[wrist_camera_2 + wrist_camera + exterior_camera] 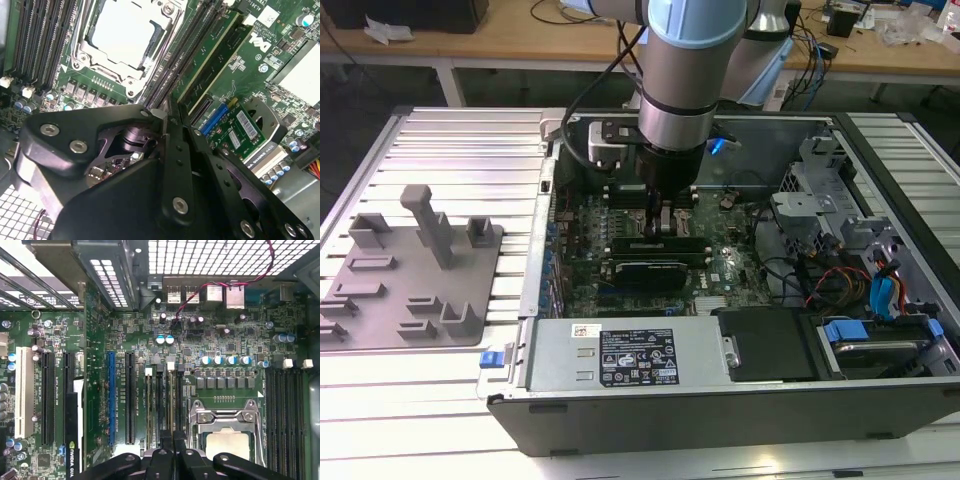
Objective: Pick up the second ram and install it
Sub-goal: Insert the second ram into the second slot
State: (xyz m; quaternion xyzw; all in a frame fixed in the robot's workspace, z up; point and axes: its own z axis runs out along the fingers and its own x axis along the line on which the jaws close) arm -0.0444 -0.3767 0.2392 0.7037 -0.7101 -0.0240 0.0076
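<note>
My gripper [660,222] reaches down into the open computer case onto the motherboard's memory slots, beside the processor socket [227,440]. In both wrist views its black fingers [175,130] are pressed together with no gap, tips over the slot row. A thin pale strip that I take for the second ram's [171,405] top edge lies in one slot, running from a white end clip [170,365] to under the fingertips. Whether the tips touch it is hidden. My gripper [171,452] has nothing green between its fingers.
A grey holder fixture [410,270] lies on the ribbed table at the exterior view's left, its stands bare. A black graphics card [645,272] sits just in front of the slots. The power supply [630,355] and drive cages [830,220] line the case.
</note>
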